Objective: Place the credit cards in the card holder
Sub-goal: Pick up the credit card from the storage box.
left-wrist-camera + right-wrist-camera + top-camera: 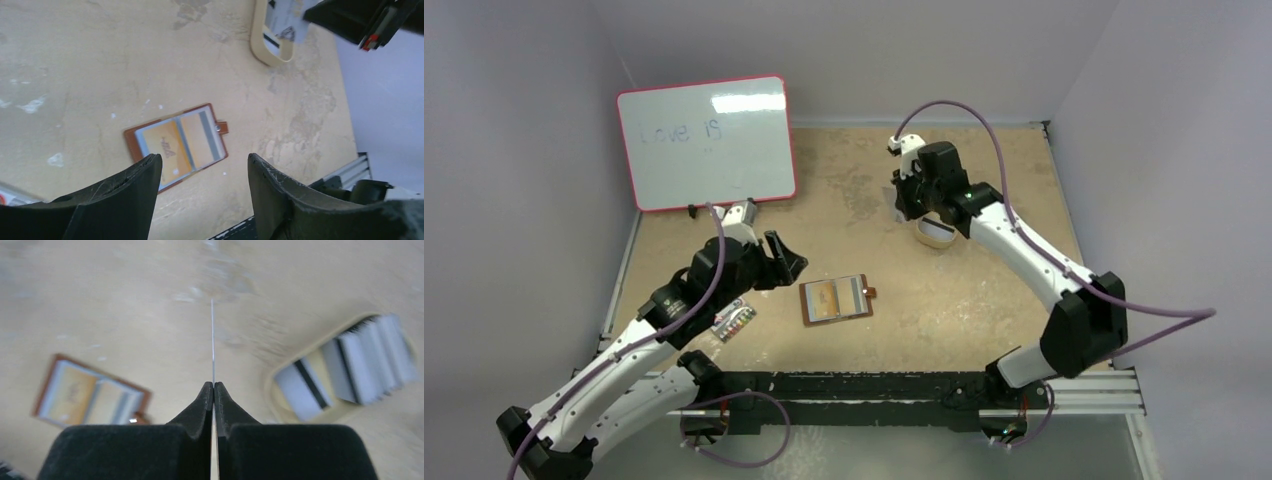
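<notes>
The right gripper (213, 386) is clamped on one credit card (212, 340), seen only edge-on as a thin line past its tips, so how squarely it sits is hard to judge. The card holder (177, 145) lies open just ahead of the left gripper (204, 160), whose jaws stand wide apart and empty. It seems best to bring the card's leading edge flat to a slot mouth and slide it in slowly, while the left jaws pin the leather.
</notes>
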Tool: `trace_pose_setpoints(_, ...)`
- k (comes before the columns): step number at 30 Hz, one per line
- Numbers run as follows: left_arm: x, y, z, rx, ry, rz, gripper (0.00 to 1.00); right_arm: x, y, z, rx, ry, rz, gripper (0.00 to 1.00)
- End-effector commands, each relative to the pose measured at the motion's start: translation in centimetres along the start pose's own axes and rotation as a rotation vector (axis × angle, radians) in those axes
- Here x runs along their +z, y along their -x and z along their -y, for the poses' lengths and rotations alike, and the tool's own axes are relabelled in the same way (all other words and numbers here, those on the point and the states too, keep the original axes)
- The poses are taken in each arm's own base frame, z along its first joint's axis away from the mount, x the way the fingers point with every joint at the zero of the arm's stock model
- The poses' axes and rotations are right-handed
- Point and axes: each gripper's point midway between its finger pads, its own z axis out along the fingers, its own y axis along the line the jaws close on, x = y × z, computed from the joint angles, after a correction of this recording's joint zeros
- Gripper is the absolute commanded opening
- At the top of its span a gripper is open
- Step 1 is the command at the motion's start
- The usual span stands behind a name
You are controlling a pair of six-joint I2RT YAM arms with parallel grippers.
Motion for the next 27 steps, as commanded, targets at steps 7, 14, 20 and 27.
trace_pose_setpoints(7, -0.2, 1.9, 6.1, -0.268, -0.317, 0.081, 0.58, -7.5, 2.4, -15.9, 0.245, 0.807, 0.324, 0.00)
trace_pose_setpoints(14, -1.5, 2.2, 9.4, -0.327, -0.538, 0.077, 0.56, -12.9, 1.6, -18.4, 0.345, 1.098, 0.399, 0.00)
trace_pose_setpoints(20, -2.5, 2.7, 10.5, -0.311, -0.617, 0.096, 0.55, -13.7, 0.3, -19.2, 0.364, 1.205, 0.380, 0.00)
trace_pose_setpoints(27, -1.6, 1.8, 9.5, -0.275, -0.558, 0.082, 0.45, -13.4, -0.4, -19.6, 0.371, 1.254, 0.355, 0.00)
